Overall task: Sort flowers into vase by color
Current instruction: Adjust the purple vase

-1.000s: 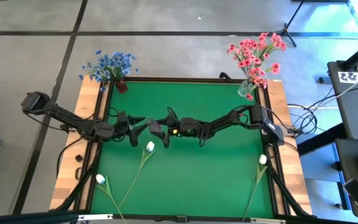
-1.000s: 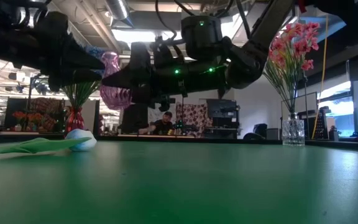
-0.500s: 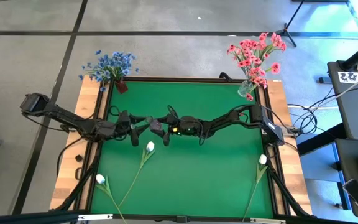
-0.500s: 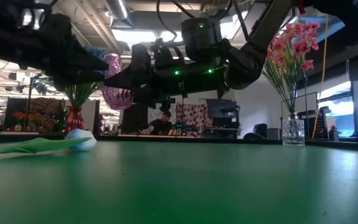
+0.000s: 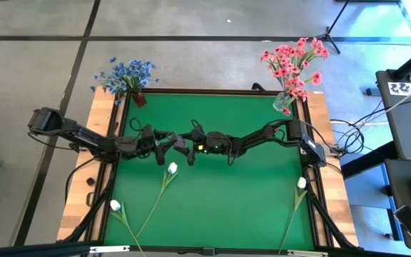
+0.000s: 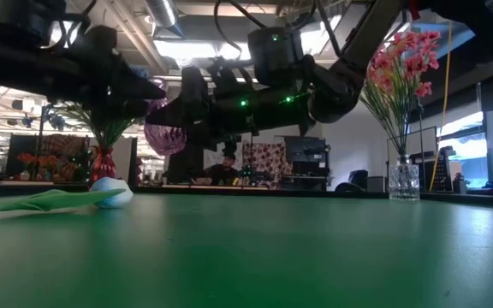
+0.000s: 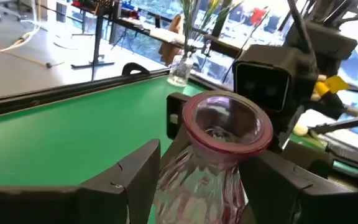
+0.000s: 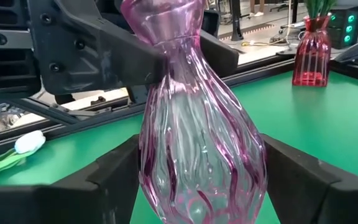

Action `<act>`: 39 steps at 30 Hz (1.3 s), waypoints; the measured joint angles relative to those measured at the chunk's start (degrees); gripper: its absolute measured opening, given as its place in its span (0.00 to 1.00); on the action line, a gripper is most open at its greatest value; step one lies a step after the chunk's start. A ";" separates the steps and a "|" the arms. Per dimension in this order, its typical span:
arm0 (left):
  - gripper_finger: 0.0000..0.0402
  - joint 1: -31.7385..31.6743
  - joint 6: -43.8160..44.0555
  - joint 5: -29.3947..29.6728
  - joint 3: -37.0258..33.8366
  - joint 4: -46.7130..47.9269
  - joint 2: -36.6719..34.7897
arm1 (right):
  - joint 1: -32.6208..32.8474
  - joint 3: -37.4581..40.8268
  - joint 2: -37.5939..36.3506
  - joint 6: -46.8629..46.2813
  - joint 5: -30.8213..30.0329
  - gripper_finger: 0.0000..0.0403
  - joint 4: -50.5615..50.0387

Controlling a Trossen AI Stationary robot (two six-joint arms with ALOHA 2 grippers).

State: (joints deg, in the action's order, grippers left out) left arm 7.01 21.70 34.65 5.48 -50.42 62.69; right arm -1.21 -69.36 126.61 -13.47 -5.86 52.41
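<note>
My left jaws (image 7: 207, 158) are still part open around a pink glass vase (image 6: 163, 133), one finger on each side of it just below the flared rim. My right jaws (image 8: 201, 146) clasp the same vase at the widest part of its belly. With the right jaws I hold it in the air over the middle of the tabletop (image 5: 234, 207), well clear of the green surface.

I judge the vase to be rigid, smooth and breakable. The ribbed glass gives little friction, so the narrowing under the rim is the safest place to hold, since the flare stops it sliding out. The belly is rounder and more likely to slip. I can see nothing inside it.

The flowers not yet sorted are three white buds lying flat on the tabletop. One (image 5: 172, 168) is just nearer than my jaws, one (image 5: 115, 205) is at the near left, and one (image 5: 301, 183) is by the right edge. They look very light, with thin stems that probably bend, so I would pinch each stem partway along rather than the bud.

At the far left corner a red vase (image 5: 140, 98) holds the blue flowers (image 5: 127, 73). At the far right corner a clear vase (image 5: 282, 101) holds the pink flowers (image 5: 295, 61).
</note>
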 joint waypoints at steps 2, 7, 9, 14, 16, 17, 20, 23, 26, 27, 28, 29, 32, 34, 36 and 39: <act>0.50 -0.19 0.01 -0.63 0.00 -2.24 0.81 | 0.01 -0.02 0.00 0.04 0.04 0.71 0.11; 0.36 -0.20 0.00 -1.14 0.63 -3.31 1.13 | 0.01 -0.09 0.00 0.04 0.08 0.75 -0.11; 0.29 -0.29 -0.66 -0.75 1.09 -2.64 1.13 | 0.07 -0.07 -0.02 0.38 0.53 0.76 -0.55; 0.26 -0.18 -2.86 -0.82 1.24 3.77 -1.34 | 0.04 -0.04 -1.67 0.43 3.01 0.82 -6.11; 0.26 0.38 -3.03 -0.36 1.29 7.54 -3.47 | 0.01 -0.04 -3.65 0.08 4.47 0.83 -10.56; 0.26 0.96 -3.39 0.30 1.29 9.85 -4.98 | 0.05 -0.04 -4.87 0.03 5.28 0.83 -13.47; 0.26 3.43 -6.13 7.15 1.33 19.30 -10.84 | 0.24 -0.07 -8.98 0.39 7.69 0.83 -23.21; 0.26 6.52 -9.43 14.57 3.54 36.33 -17.31 | 0.84 -0.06 -12.23 1.94 7.94 0.84 -31.09; 0.26 8.03 -7.67 18.18 4.96 47.72 -22.01 | 1.92 -0.04 -14.17 3.98 5.80 0.84 -34.77; 0.26 8.53 -5.66 17.83 4.98 49.54 -23.43 | 2.20 -0.04 -14.44 4.40 5.10 0.84 -35.32; 0.26 9.02 -3.14 17.56 4.98 51.72 -24.88 | 2.62 -0.04 -14.51 4.56 4.47 0.84 -35.34; 0.27 9.55 -0.75 17.68 5.02 53.99 -25.91 | 3.04 -0.04 -14.53 4.63 3.81 0.84 -35.60; 0.27 11.42 5.26 21.81 5.03 61.52 -27.18 | 4.08 -0.02 -14.58 4.69 1.34 0.84 -35.63; 0.27 12.53 8.32 25.29 5.03 63.84 -27.20 | 4.47 -0.02 -14.60 4.67 0.46 0.84 -35.85; 0.27 13.41 11.08 26.64 4.41 63.77 -27.09 | 4.49 -0.02 -14.60 4.66 0.45 0.84 -36.06; 0.27 14.43 15.98 27.01 2.21 63.04 -27.07 | 4.21 -0.02 -14.60 4.65 0.34 0.84 -36.14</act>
State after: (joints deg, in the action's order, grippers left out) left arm 21.44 37.68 61.67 7.69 12.62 35.62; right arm 3.01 -69.38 112.01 -8.82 -5.52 16.27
